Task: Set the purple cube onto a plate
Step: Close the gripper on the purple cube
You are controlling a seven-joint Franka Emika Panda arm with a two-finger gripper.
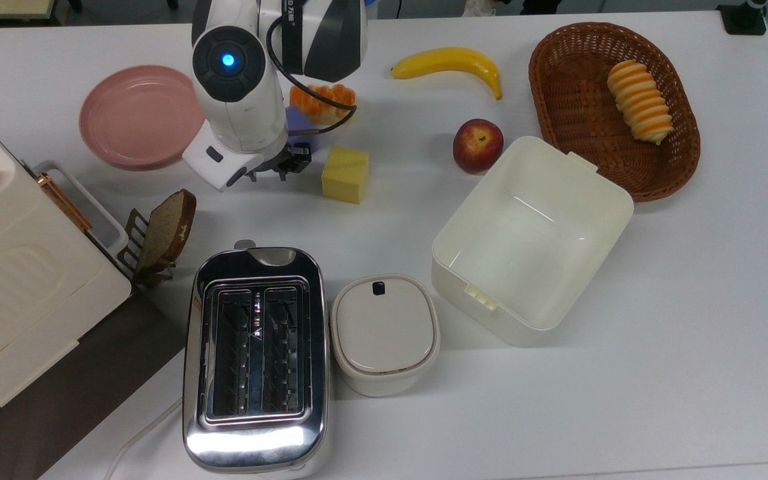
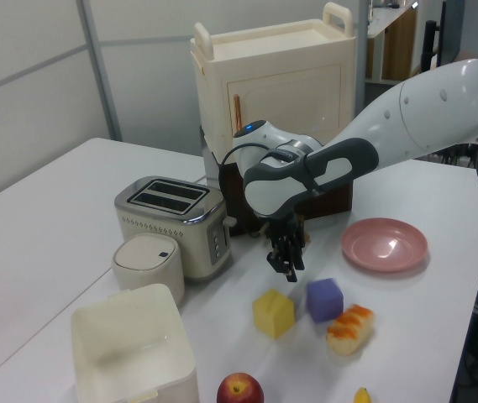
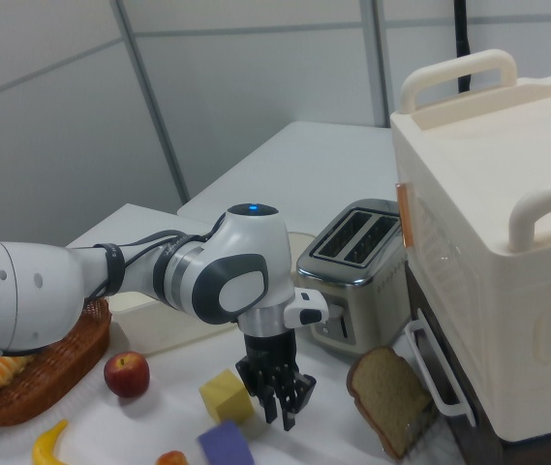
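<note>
Gripper: your gripper (image 2: 287, 262) hangs just above the table (image 1: 657, 320), holding nothing; its fingers are about half open and still closing.
Cube: the purple cube (image 2: 324, 299) sits on the table, apart from the gripper, on the left view's right of it. You see it touching or just beside the orange pastry (image 2: 349, 327), with the yellow cube (image 2: 273, 313) near on its other side.
Cube from above: in the top view a sliver of it (image 1: 299, 121) shows beside the arm (image 1: 237, 87), below the pastry (image 1: 323, 100).
Plate: the pink plate (image 1: 137, 120) lies near the table's far edge in the top view, toward its left corner, bare. The cube is not on it; the arm stands between the 2.
</note>
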